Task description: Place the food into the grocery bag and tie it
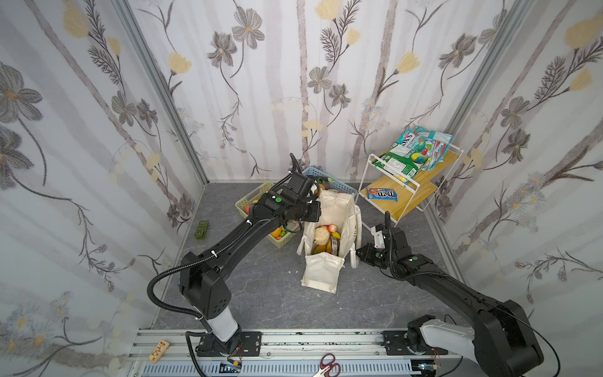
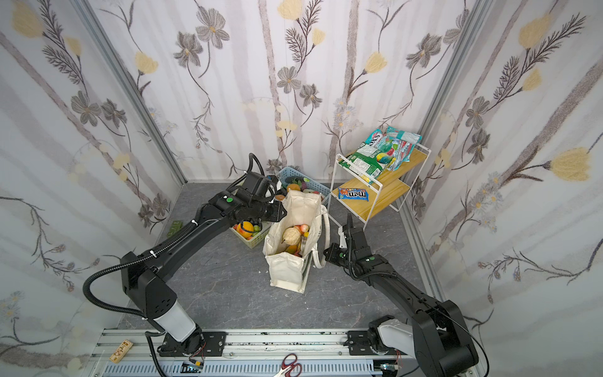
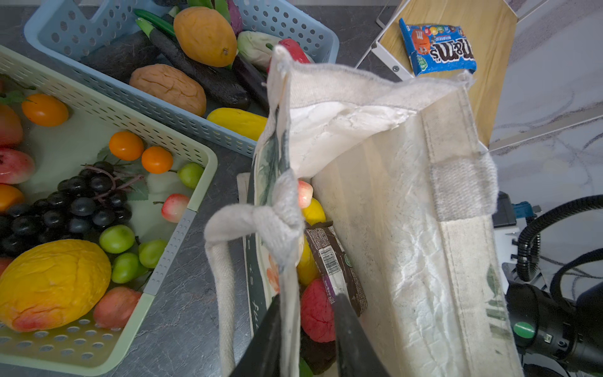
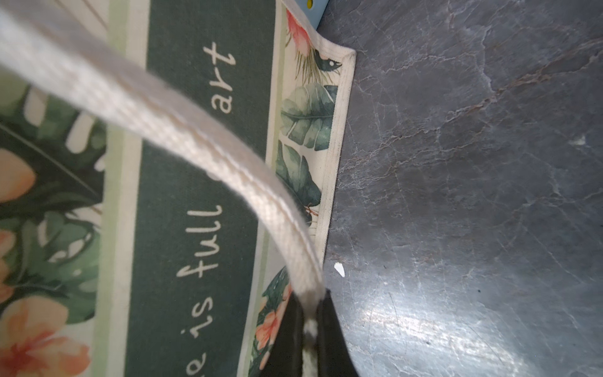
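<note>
1. Grocery bag (image 1: pixel 321 274) stands mouth-up on the grey floor at the centre of both top views. On my right wrist feed its dark green panel with white script runs down the left half of the picture.
2. Inside it I see the beige cauliflower (image 1: pixel 321 235). The left wrist feed adds a yellow mango (image 3: pixel 313 212), a red apple (image 3: pixel 318 306) and the dark snack bar (image 3: pixel 332 261) leaning on the inner wall.
3. My right gripper (image 4: pixel 310 293) is clenched on the white rope handle (image 4: pixel 146 98), low beside the bag's right side, just right of centre in both top views.
4. My left gripper (image 3: pixel 308 298) straddles the bag's left wall at the rim, one finger outside and one inside. The jaws are parted with the cloth between them and a clear gap to the inner finger, so it is released and grasps nothing.
5. A second, knotted handle (image 3: pixel 261 222) hangs outside that same wall.
6. A green basket (image 1: pixel 251 197) sits just left of the bag and a blue basket (image 1: pixel 346 187) just above it in the frame, both holding toy produce.
7. A shelf rack (image 1: pixel 421 186) stands at the upper right, with an M&M's pack (image 1: pixel 381 194) on its lower board.
</note>
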Tool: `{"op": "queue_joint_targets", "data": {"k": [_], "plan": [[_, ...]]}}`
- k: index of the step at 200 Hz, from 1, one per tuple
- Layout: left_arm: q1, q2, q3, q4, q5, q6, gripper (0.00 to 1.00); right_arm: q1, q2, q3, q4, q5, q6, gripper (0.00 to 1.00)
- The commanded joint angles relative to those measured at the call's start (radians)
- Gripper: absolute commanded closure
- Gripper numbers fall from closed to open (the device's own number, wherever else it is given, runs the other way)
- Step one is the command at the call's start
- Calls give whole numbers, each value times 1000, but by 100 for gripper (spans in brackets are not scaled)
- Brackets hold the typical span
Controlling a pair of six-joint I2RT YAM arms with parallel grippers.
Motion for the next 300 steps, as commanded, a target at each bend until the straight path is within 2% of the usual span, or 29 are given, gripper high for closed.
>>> {"op": "queue_joint_targets", "data": {"k": [1, 60, 114, 161, 196, 221, 258, 300], "plan": [[0, -9, 17, 5, -13, 0, 67, 0, -1, 17, 3, 15, -14, 93], [5, -19, 48, -10, -18, 6, 46, -4, -25, 51, -54, 34, -28, 93], [50, -45, 62, -2, 25, -18, 37, -19, -74, 99, -134, 55, -51, 93], [155, -112, 34, 39, 96, -82, 35, -35, -65, 146, -181, 63, -80, 93], [272, -169, -81, 85, 146, -124, 35, -37, -49, 153, -186, 60, -90, 93], [333, -173, -201, 130, 195, -143, 41, -38, -46, 152, -186, 57, -92, 93], [338, -148, -365, 219, 304, -166, 44, -38, -42, 153, -186, 59, -95, 93], [311, -116, -452, 304, 328, -205, 46, -38, -30, 186, -186, 58, -98, 93]]}}
